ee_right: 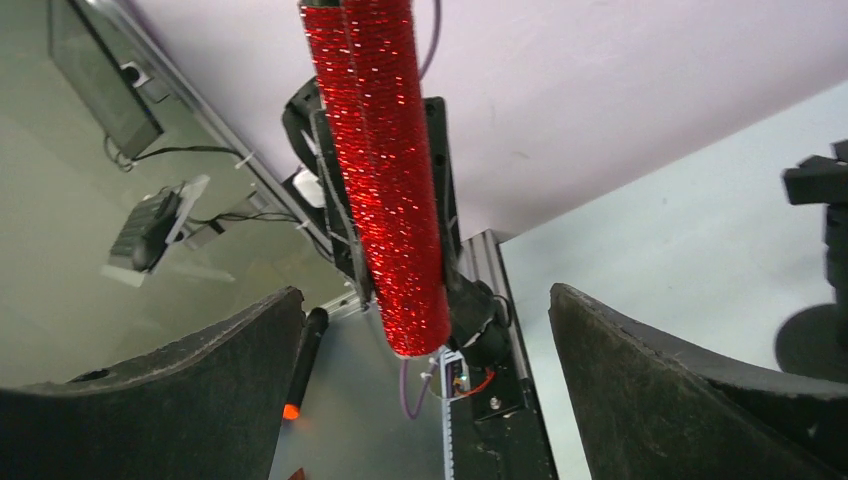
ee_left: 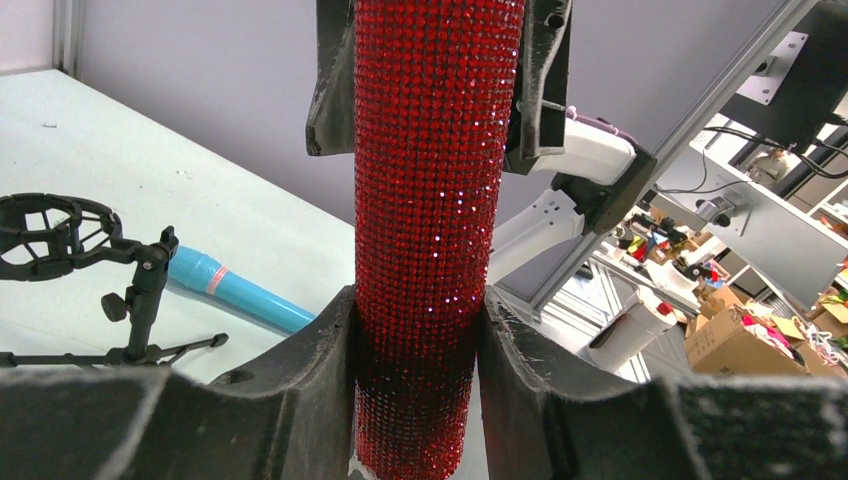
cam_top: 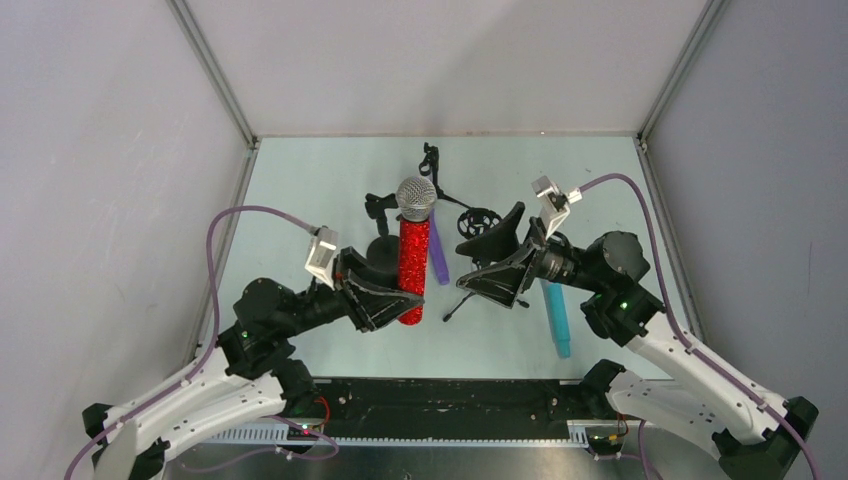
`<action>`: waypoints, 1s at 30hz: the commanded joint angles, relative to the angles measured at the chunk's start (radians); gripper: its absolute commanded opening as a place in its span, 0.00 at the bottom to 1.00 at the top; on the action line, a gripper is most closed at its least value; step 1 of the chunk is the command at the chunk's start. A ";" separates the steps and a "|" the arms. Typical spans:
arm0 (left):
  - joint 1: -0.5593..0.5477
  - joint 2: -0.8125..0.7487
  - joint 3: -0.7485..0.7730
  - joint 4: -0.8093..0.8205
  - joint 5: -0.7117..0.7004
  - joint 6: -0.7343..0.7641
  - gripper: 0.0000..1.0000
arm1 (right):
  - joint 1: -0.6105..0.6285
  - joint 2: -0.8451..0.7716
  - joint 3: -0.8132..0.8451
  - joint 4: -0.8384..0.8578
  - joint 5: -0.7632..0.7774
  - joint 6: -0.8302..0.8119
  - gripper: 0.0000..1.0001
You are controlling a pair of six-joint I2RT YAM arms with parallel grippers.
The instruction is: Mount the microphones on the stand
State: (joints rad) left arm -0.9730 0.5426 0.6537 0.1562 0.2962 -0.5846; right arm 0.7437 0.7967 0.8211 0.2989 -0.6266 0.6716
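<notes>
The left end effector (cam_top: 407, 304) is clamped on the lower body of a glittery red stick microphone (cam_top: 412, 258) with a silver mesh head, held upright above the pale counter (cam_top: 320, 190). The right end effector (cam_top: 476, 255) faces it, jaws wide apart and holding nothing. An all-purple microphone (cam_top: 438, 255) lies just beside the red one. A teal microphone (cam_top: 557, 320) lies under the right arm, near a black tripod stand (cam_top: 478, 218).

Red microphone (cam_top: 411, 272): glittery red body, studs in a fine grid; mesh head (cam_top: 416, 197) silver. Purple microphone (cam_top: 438, 255): plain purple. Teal microphone (cam_top: 557, 318): teal, one pale band. Stand (cam_top: 478, 222): black. Bench (cam_top: 320, 190): pale mint. Left hand (cam_top: 408, 305) and right hand (cam_top: 470, 262): black.
</notes>
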 commanded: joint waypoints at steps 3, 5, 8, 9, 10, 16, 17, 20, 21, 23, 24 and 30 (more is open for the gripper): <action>-0.004 0.011 -0.009 0.066 0.014 -0.017 0.01 | 0.025 0.066 0.002 0.226 -0.067 0.086 0.94; -0.004 0.018 -0.012 0.066 0.014 -0.021 0.01 | 0.028 0.087 0.007 0.259 -0.071 0.096 0.93; -0.003 0.028 -0.018 0.066 0.013 -0.025 0.01 | 0.035 0.114 0.026 0.275 -0.073 0.098 0.91; -0.004 0.035 -0.019 0.066 0.012 -0.029 0.01 | 0.037 0.127 0.029 0.274 -0.069 0.098 0.90; -0.004 0.042 -0.021 0.066 0.013 -0.034 0.01 | 0.040 0.139 0.037 0.274 -0.067 0.098 0.90; -0.005 0.069 -0.027 0.073 0.016 -0.045 0.00 | 0.052 0.194 0.056 0.287 -0.055 0.112 0.87; -0.005 0.072 -0.026 0.074 0.019 -0.046 0.00 | 0.054 0.198 0.056 0.295 -0.056 0.115 0.87; -0.005 0.083 -0.028 0.077 0.023 -0.046 0.00 | 0.055 0.221 0.056 0.316 -0.063 0.136 0.84; -0.004 0.085 -0.032 0.078 0.023 -0.046 0.00 | 0.057 0.229 0.056 0.328 -0.064 0.140 0.80; -0.004 0.089 -0.036 0.080 0.024 -0.048 0.00 | 0.062 0.241 0.056 0.347 -0.069 0.155 0.77; -0.004 0.091 -0.037 0.080 0.023 -0.051 0.00 | 0.063 0.245 0.056 0.354 -0.070 0.161 0.75; -0.005 0.091 -0.049 0.086 0.007 -0.061 0.00 | 0.077 0.271 0.056 0.381 -0.079 0.176 0.67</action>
State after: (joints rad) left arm -0.9733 0.6395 0.6128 0.1711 0.3008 -0.6296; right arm 0.8104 1.0584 0.8330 0.6025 -0.6834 0.8249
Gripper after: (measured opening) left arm 0.438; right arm 0.705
